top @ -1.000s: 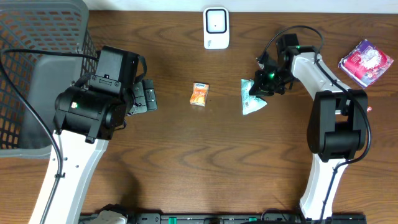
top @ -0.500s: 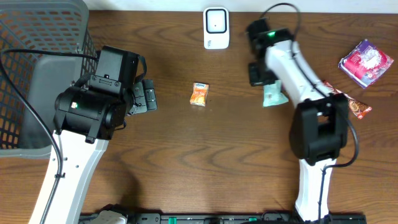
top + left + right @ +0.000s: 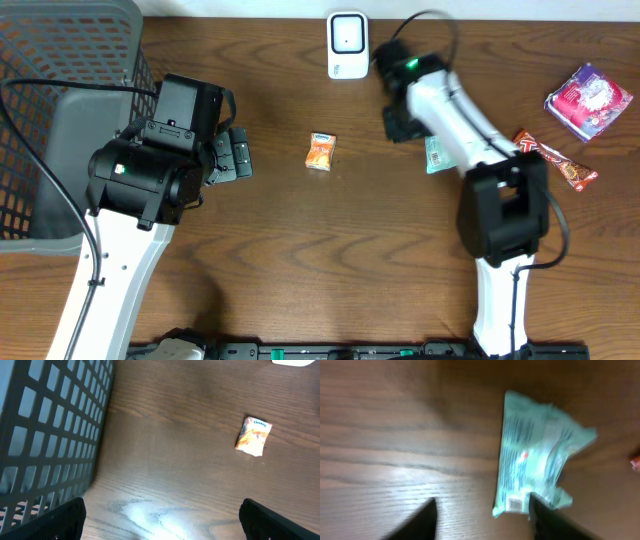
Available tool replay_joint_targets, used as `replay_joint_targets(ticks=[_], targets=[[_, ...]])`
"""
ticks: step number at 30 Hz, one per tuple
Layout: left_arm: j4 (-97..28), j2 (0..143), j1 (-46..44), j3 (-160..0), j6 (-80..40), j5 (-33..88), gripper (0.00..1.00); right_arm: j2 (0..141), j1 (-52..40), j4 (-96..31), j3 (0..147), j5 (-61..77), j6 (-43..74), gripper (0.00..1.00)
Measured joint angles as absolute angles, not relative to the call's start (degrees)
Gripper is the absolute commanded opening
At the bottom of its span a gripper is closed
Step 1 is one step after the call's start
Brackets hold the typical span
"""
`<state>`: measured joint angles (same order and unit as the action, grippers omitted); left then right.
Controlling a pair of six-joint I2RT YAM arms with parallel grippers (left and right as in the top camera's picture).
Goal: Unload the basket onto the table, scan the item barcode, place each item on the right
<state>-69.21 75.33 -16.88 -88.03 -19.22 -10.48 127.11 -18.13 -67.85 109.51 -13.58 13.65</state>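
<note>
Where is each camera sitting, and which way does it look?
Overhead: above the table, looking straight down; shows the left arm, right arm, basket and white scanner.
Left wrist: on the left arm, looking down at the table; the open left hand pokes in at the bottom corners.
Right wrist: on the right arm, looking down from close by; the right hand shows along the bottom.
Shared: overhead and left wrist both see the orange packet; overhead and right wrist both see the teal packet.

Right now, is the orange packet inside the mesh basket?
No, the orange packet lies on the wooden table, well clear of the mesh basket.
</note>
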Motion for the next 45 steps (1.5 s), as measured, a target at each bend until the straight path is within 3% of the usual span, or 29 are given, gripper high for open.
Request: replay_joint_targets(ticks=[6,11,18,19,21,24,26,29,33,40,45], targets=[[-69.19,75.33,-16.88,-88.03,-19.22,-10.48,0.98,127.07,-5.02,-68.9,112.66,6.79,4.01,0.69],[-69.19,75.33,-16.88,-88.03,-19.22,-10.48,0.98,127.07,4.21,-66.35,107.94,17.1,-2.57,0.83],[-69.19,75.33,-16.88,-88.03,-19.22,-10.48,0.98,127.09,5.93,-59.05,97.67,24.75,-7.94,0.8],[-69.19,75.33,-16.88,-88.03,-19.22,-10.48,0.98,127.09,5.74,-57.65,96.47,25.26,-8.16,0.77],[-69.19,75.33,-16.88,-88.03,-19.22,-10.48,0.98,127.04,5.37,-55.48,94.35,27.14,-8.29,0.56],[-69.17,75.33,-16.88,-88.03,-19.22,-10.48,0.98,126.72,4.8,-52.18,92.36,28.32,-8.03,0.11],[-69.19,75.33,-16.88,-88.03,-19.22,-10.48,0.98,126.74,4.56,-51.83,91.7,28.82,-7.7,0.01],[-69.19,75.33,-16.88,-88.03,-19.22,-10.48,0.98,126.63,4.29,-52.29,92.16,28.86,-6.15,0.01],[-69.19,75.33,-16.88,-88.03,-19.22,-10.48,0.98,126.63,3.05,-56.29,95.18,21.87,-2.42,0.01],[-69.19,75.33,-16.88,-88.03,-19.22,-10.48,0.98,125.82,-6.2,-62.19,99.94,-11.53,9.63,0.01],[-69.17,75.33,-16.88,-88.03,-19.22,-10.48,0.98,125.89,-16.27,-59.07,97.27,-30.35,15.99,0.14]])
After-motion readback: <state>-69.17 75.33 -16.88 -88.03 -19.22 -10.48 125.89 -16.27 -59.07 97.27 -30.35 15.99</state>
